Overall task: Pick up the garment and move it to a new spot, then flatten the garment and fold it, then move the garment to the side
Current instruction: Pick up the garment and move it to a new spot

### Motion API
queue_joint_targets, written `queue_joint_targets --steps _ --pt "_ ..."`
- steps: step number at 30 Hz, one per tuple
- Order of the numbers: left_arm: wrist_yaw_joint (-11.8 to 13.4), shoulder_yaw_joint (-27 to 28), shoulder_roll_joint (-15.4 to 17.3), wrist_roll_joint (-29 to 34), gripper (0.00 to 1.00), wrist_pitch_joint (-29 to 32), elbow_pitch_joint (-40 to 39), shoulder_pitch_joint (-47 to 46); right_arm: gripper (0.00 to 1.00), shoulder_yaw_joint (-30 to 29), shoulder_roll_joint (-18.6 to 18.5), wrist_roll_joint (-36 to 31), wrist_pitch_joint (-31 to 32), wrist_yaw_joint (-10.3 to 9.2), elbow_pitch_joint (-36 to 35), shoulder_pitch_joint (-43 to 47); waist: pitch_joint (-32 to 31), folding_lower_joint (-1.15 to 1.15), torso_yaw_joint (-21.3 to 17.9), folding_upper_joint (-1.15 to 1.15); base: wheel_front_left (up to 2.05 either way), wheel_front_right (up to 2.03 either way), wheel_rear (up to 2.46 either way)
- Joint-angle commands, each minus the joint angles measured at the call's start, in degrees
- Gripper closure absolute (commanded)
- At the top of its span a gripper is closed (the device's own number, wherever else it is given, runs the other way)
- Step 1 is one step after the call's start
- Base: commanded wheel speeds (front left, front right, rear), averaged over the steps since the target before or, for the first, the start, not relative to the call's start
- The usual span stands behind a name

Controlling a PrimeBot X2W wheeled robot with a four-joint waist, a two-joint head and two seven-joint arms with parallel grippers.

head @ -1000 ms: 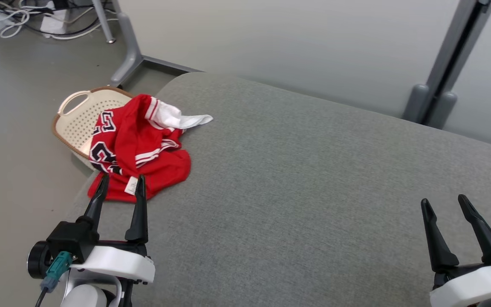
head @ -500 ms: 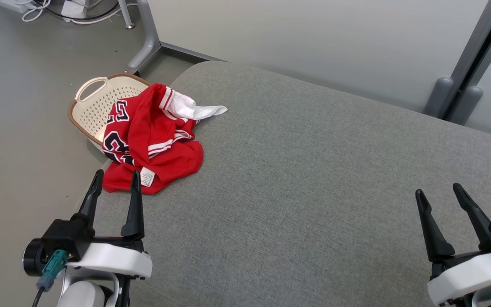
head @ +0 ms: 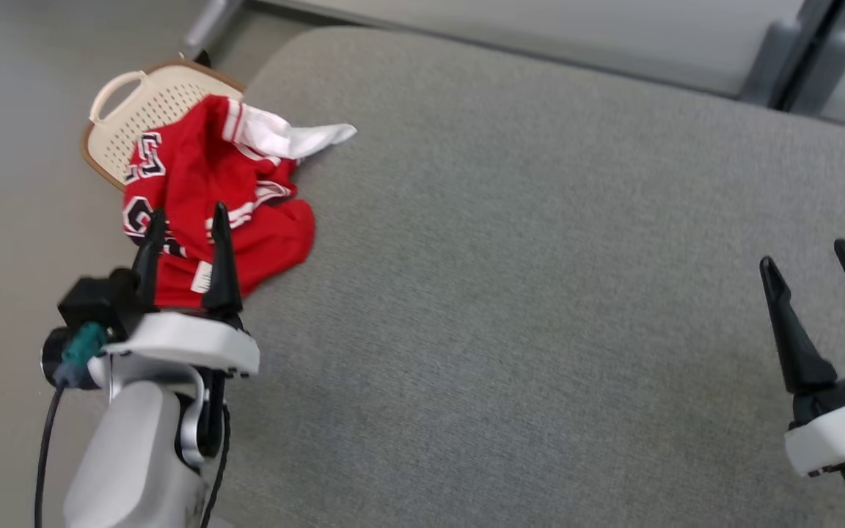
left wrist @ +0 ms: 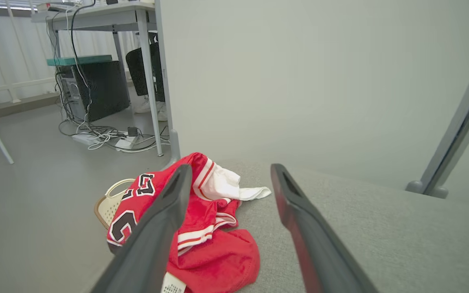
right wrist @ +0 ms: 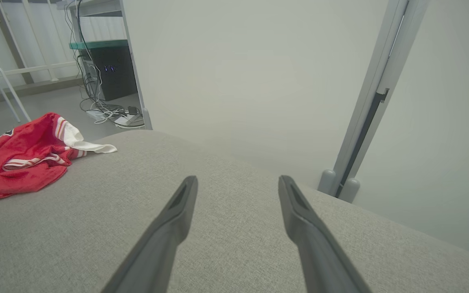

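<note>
On the far-left corner of the counter [head: 503, 257]: the garment [head: 261, 227], a red jersey with white trim and dark numerals, lies crumpled, part of it spilling over the edge toward a cream basket [head: 129, 110] on the floor [head: 12, 220]
left pincer [head: 186, 214]: fingers spread wide and empty; in the head view the tips sit over the garment's near part, though touch cannot be told
right pincer [head: 804, 254]: fingers spread wide and empty, over bare counter, well apart from the garment
handling: likely light, thin and limp, perhaps slick; it should sag and trail when lifted, and a single layer could slide out of a shallow pinch
where to grip: probably the bunched red folds near the care tag [head: 202, 276], taking several layers at once; the loose white flap [head: 298, 138] looks a poor hold, since it may pull out alone
change from earlier: the head camera has tipped down, shifting the whole picture; against the cloth, the left pincer's tips now overlap the red, where half a second ago they ended at its hem; the crumple looks the same and both pincers are as wide as before
</note>
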Motion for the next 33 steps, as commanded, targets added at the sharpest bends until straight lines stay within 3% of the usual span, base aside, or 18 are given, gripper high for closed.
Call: queue_joint_targets --steps 1,9,16,18,27,33 --pt "-0.3 0.8 -0.1 -0.3 0.0 -0.1 1.9 -2.1 0.0 0.1 -0.8 0.5 0.6 -0.01 -0.7 -1.4 5.4 0.0 -3.1 0.0 0.0 0.0 0.0" --pt "-3.7 3.9 -0.4 -2.5 0.0 -0.1 22.6 -14.2 0.0 0.2 -3.7 1.7 1.0 -0.01 -1.9 -6.2 13.7 0.0 -7.3 0.0 0.0 0.0 0.0" --pt "-5.0 5.4 0.5 -4.4 0.0 -0.1 38.7 -21.5 0.0 1.4 -4.5 2.6 -1.0 -0.01 0.2 -8.9 15.9 0.0 -9.6 0.0 0.0 0.0 0.0" --pt "-5.2 5.8 0.8 -4.6 1.0 0.1 42.0 -22.6 0.0 1.7 -4.5 2.7 -2.5 -0.01 1.4 -9.8 15.7 0.0 -10.2 0.0 0.0 0.0 0.0" --pt "-3.9 10.4 2.0 -2.2 1.0 -0.1 31.2 -17.2 0.0 2.4 -3.4 3.1 -6.9 -0.01 5.3 -11.2 12.7 0.0 -12.3 0.0 0.0 0.0 0.0" --pt "-3.8 12.9 0.5 2.7 1.0 -0.1 17.1 -9.4 0.0 2.9 -1.4 3.4 -10.0 -0.01 9.2 -9.8 7.6 0.0 -13.8 0.0 0.0 0.0 0.0"
